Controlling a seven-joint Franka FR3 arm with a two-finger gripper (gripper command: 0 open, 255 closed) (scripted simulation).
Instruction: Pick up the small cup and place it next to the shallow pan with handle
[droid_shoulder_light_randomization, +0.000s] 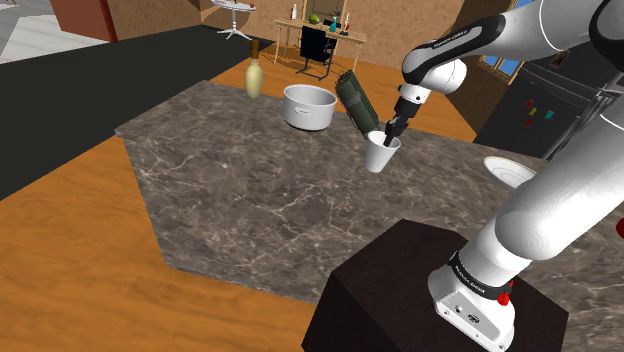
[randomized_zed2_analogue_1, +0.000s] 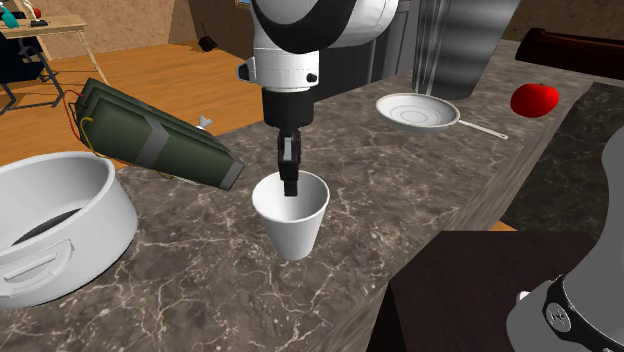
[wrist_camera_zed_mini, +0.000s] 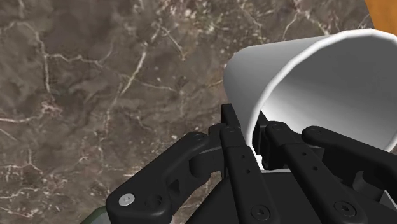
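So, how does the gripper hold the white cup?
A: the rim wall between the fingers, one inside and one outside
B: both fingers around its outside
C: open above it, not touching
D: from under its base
A: in the wrist view the gripper clasps the wall of the white cup, with one finger inside it and one outside.
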